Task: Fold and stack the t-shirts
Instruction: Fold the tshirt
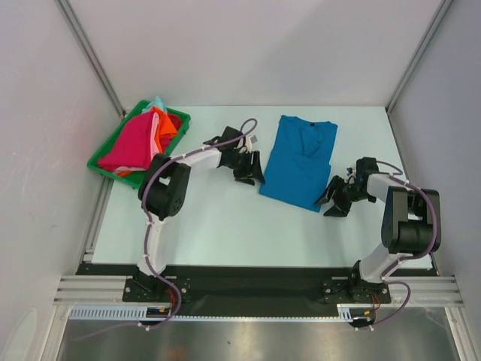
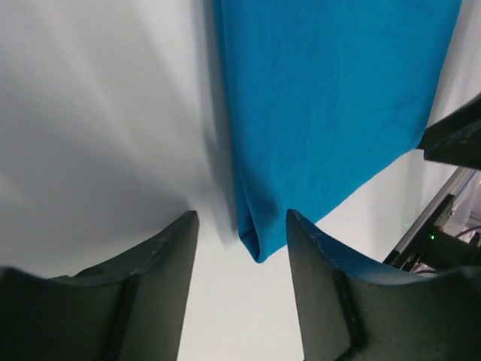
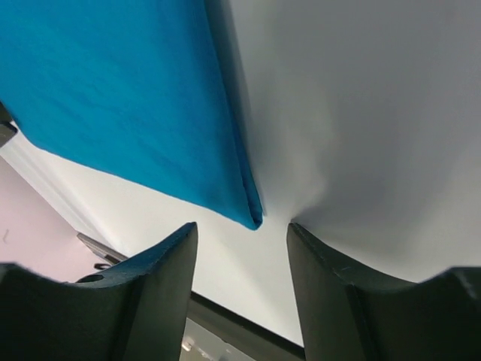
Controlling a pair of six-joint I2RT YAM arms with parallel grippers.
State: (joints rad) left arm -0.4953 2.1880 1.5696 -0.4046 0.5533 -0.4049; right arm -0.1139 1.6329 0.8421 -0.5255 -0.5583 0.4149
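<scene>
Blue shirt point(image 1: 301, 162) lies folded flat, mid-table point(image 1: 225, 226). Left gripper point(image 1: 249, 169) at its 9 o'clock and right gripper point(image 1: 333, 199) at 4 o'clock, both jaws apart, empty. Other shirts point(image 1: 135, 139) heaped in tray point(image 1: 113, 174), 10 o'clock.

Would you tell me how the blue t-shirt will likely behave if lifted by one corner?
Probably floppy: the blue t-shirt lies flat with a soft folded edge, so a lifted corner would likely drape. It looks thin; a push would probably bunch it.
</scene>
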